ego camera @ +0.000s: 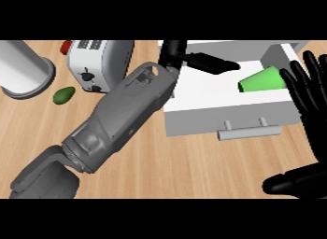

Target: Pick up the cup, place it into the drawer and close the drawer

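Inside the open drawer [194,119] the green cup [261,80] already lay; left hand [201,60] hovered, fingers apart, right hand [311,88] rested spread; only closing remained.

Lying on its side in open drawer [194,122]: green cup [261,80]; left hand [197,59] hovering over drawer, right hand [311,93] resting open at right edge.

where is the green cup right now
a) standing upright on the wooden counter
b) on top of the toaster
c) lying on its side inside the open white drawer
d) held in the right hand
c: the green cup lies tipped on its side on the white floor of the open drawer, with neither the left hand nor the right hand curled round it.
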`<state>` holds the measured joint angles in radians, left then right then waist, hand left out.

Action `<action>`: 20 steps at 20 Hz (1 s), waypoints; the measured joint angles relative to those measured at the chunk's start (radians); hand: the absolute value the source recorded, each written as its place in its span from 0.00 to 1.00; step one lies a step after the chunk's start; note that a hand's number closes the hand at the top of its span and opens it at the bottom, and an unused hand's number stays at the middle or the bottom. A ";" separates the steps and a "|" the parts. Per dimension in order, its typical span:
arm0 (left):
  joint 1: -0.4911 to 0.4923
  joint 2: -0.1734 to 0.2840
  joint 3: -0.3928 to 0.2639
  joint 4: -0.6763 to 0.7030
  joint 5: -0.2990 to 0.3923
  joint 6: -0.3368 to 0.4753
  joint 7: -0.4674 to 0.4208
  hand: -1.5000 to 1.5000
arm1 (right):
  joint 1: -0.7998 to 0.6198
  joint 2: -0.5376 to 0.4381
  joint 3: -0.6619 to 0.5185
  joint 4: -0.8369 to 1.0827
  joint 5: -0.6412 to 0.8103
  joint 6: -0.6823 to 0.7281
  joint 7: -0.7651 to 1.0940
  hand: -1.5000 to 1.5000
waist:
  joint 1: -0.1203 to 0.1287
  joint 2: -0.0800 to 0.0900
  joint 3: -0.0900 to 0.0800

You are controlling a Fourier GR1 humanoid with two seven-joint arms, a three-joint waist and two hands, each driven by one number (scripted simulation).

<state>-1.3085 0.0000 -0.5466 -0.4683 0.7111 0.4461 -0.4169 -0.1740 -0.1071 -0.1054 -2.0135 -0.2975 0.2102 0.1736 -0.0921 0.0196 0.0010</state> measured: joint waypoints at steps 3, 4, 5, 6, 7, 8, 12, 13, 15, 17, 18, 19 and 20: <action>0.007 0.000 0.029 -0.027 0.034 -0.026 -0.041 0.00 | 0.016 -0.008 -0.014 -0.007 -0.027 0.010 0.009 0.00 | 0.024 -0.006 0.000; 0.005 0.003 0.047 -0.022 0.041 -0.048 -0.047 0.00 | 0.013 -0.020 -0.029 -0.010 -0.045 0.018 0.015 1.00 | 0.032 -0.007 0.000; 0.014 0.002 0.053 -0.037 0.048 -0.054 -0.047 0.00 | 0.007 -0.034 -0.044 -0.005 -0.059 0.025 0.020 1.00 | 0.041 -0.010 0.000; 0.015 0.002 0.063 -0.047 0.053 -0.050 -0.039 0.00 | 0.015 -0.039 -0.043 -0.020 -0.065 0.030 0.029 1.00 | 0.049 -0.012 0.000; 0.016 0.006 0.073 -0.061 0.054 -0.048 -0.030 0.00 | 0.013 -0.048 -0.045 -0.030 -0.072 0.032 0.042 1.00 | 0.057 -0.015 0.000; 0.033 0.011 0.080 -0.083 0.055 -0.047 -0.029 0.00 | 0.022 -0.055 -0.044 -0.030 -0.068 0.046 0.035 1.00 | 0.066 -0.017 -0.001; 0.101 0.064 0.108 -0.169 0.062 -0.052 -0.026 0.00 | 0.062 -0.095 -0.016 -0.049 -0.002 0.106 0.008 1.00 | 0.092 -0.024 -0.001; 0.125 0.081 0.117 -0.189 0.067 -0.058 -0.024 0.00 | 0.082 -0.107 -0.012 -0.061 0.010 0.125 0.001 1.00 | 0.095 -0.025 -0.001; 0.173 0.112 0.132 -0.247 0.074 -0.048 -0.013 0.00 | 0.104 -0.123 -0.001 -0.083 0.043 0.141 0.001 1.00 | 0.103 -0.028 -0.001; 0.232 0.145 0.134 -0.320 0.073 -0.031 0.007 0.00 | 0.130 -0.133 0.009 -0.094 0.081 0.156 -0.012 1.00 | 0.109 -0.030 -0.001; 0.268 0.167 0.135 -0.357 0.076 -0.035 0.015 0.00 | 0.142 -0.144 0.008 -0.098 0.098 0.167 -0.018 1.00 | 0.113 -0.030 -0.001; 0.298 0.188 0.137 -0.398 0.077 -0.033 0.029 0.00 | 0.144 -0.150 0.013 -0.090 0.121 0.174 -0.027 1.00 | 0.116 -0.031 -0.001; 0.334 0.207 0.133 -0.444 0.077 -0.026 0.042 0.00 | 0.148 -0.157 0.017 -0.093 0.139 0.178 -0.025 1.00 | 0.120 -0.031 -0.001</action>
<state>-0.9744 0.2073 -0.4133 -0.9123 0.7877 0.4198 -0.3748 -0.0259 -0.2642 -0.0879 -2.1063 -0.1582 0.3881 0.1487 0.0278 -0.0118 -0.0002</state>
